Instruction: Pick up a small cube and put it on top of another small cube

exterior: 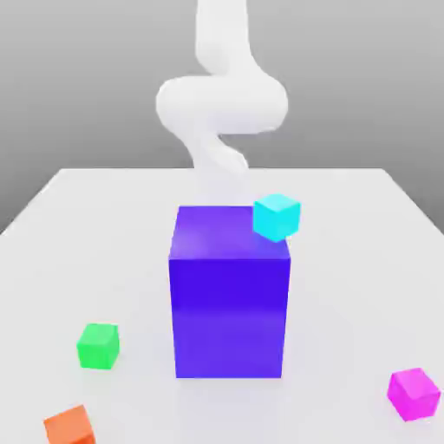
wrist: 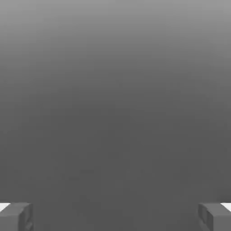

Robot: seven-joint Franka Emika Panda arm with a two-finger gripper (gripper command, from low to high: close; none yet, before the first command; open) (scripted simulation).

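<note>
At the exterior view's left, the orange cube (exterior: 69,427) sits on the table (exterior: 338,286) near the green cube (exterior: 98,346), the likely target. Mid-table stands the blue-purple block (exterior: 229,316), the cyan cube (exterior: 277,218) over its top's right-hand edge. In the hand view, the gripper (wrist: 115,217) is spread wide, nothing between its fingers. Far right, the magenta cube (exterior: 414,395) lies on the table, turned cornerwise; being a cube, it has no long axis. The step looks like the approach: next, reach it, align with two opposite faces and descend.
</note>
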